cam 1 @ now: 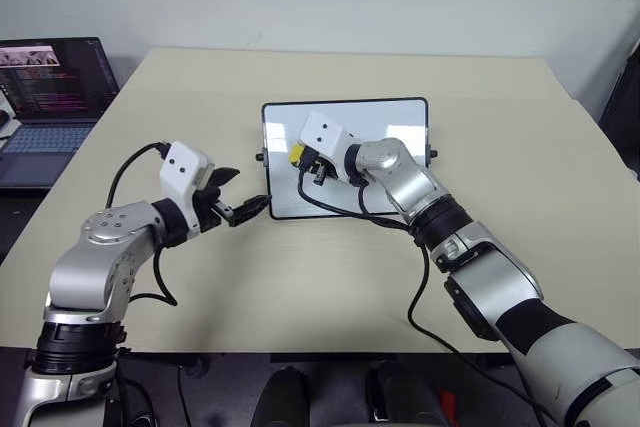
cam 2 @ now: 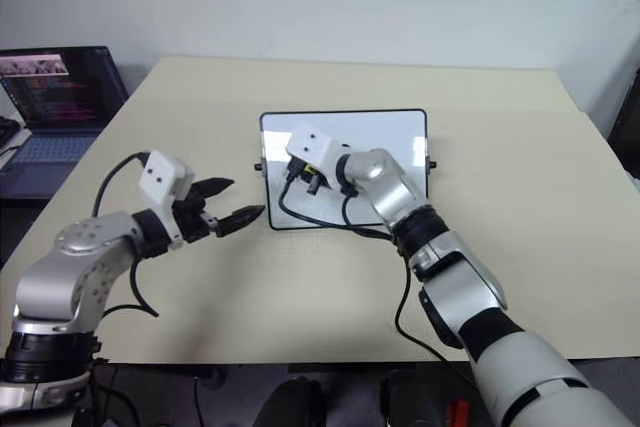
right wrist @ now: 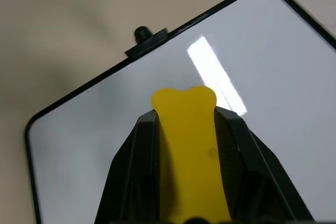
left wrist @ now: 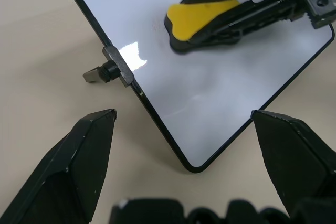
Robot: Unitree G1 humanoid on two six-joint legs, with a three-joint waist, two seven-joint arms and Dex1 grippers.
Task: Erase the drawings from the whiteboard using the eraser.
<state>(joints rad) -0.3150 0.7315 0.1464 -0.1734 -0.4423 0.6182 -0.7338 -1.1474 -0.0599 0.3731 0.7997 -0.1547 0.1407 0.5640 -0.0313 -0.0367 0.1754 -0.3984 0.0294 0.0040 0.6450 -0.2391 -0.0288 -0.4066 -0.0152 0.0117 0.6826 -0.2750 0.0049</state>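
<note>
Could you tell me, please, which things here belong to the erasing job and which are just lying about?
Part of the job:
- whiteboard, propped up at a tilt on the table
- eraser, yellow, held against the board in the shut right hand
- faint red trace of the drawings beside the eraser

Just lying about:
- laptop, open at the table's far left
- left hand, open beside the board's near corner

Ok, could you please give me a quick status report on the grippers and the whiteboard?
Right gripper shut on yellow block eraser, pressed on glossy white black-framed whiteboard. Left gripper open at board's near-left corner. Faint red trace by eraser. Nothing in the way.
</note>
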